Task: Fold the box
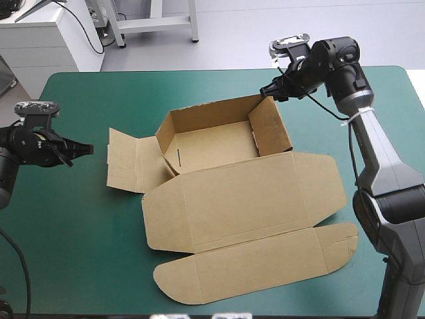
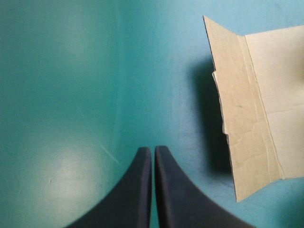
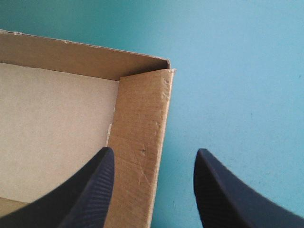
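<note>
Sitting mid-table on the teal-green cover [image 1: 73,232], the box [image 1: 232,199] is part formed. 1 side flap [image 1: 126,159] lies spread out beyond the tray's left side. The far wall [image 1: 212,111] and right wall [image 1: 271,129] stand up. The lid [image 1: 252,189] and its tuck flap [image 1: 259,266] lie flat toward the near edge.

Handling, judged: thin brown board, light, stiff across each panel, bending readily only at the scored creases. Raised panels will likely spring back unless tucked. The surface looks dry and not slippery; edges could crush or tear under a hard pinch. The best hold is a free edge near a crease: the left flap's outer edge, or the top rim of a standing wall. With so little weight, the whole sheet may slide when pushed from 1 side.

Left gripper [image 1: 85,149]: its 2 black fingers are pressed together to a point and hold nothing. It hangs over bare cover, near the flap's outer edge but apart from it. The left wrist view shows the flap [image 2: 247,118] ahead and to 1 side of this gripper [image 2: 153,149].

Right gripper [image 1: 271,92]: fingers about half open, empty, at the box's far right corner. In its own view the gripper [image 3: 156,151] has 1 finger over the tray side and the other over the cover outside, with the right wall [image 3: 142,142] between them. Whether either finger touches the board, I cannot tell.
</note>
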`<action>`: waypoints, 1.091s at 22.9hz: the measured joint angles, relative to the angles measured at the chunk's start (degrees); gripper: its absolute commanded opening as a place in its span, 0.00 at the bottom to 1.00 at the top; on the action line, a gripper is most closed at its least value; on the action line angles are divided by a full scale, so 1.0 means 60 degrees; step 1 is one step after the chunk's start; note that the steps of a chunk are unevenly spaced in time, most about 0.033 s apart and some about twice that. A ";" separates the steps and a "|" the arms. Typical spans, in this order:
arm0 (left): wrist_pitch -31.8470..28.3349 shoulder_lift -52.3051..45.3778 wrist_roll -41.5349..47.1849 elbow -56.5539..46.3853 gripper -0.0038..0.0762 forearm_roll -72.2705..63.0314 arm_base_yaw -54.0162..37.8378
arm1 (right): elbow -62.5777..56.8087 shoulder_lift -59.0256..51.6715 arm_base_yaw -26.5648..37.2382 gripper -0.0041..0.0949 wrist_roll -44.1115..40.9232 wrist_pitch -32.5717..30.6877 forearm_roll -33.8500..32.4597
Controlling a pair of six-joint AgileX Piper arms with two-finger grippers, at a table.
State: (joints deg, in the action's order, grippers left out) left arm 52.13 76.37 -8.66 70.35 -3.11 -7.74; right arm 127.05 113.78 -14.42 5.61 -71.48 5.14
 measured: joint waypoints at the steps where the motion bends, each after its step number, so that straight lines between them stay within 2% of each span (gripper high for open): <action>1: 0.0000 0.0009 -0.0031 0.0000 0.05 0.0000 0.0000 | -0.0074 0.0000 0.0000 0.53 -0.0051 0.0000 0.0000; 8: 0.0052 0.0027 -0.0085 0.0000 0.05 -0.0032 0.0000 | -0.0548 0.0711 0.0000 0.53 -0.0128 -0.0015 0.0047; 13: 0.0184 0.0039 -0.0102 0.0000 0.05 -0.0031 0.0000 | -0.0610 0.1554 0.0000 0.53 -0.0128 0.0007 0.0573; 14: 0.0196 0.0039 -0.0104 0.0000 0.05 -0.0031 0.0000 | -0.0610 0.1609 0.0000 0.51 -0.0128 0.0007 0.0573; 19: 0.0207 0.0039 -0.0113 0.0000 0.05 -0.0035 0.0000 | -0.0610 0.1714 0.0000 0.27 -0.0118 0.0033 0.0412; 25: 0.0207 0.0039 -0.0113 0.0000 0.05 -0.0027 0.0000 | -0.0610 0.1788 0.0000 0.25 -0.0027 0.0048 0.0282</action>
State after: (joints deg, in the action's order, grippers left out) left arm 53.37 76.61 -9.33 70.35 -3.27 -7.74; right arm 123.39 124.51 -14.42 5.44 -71.19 6.83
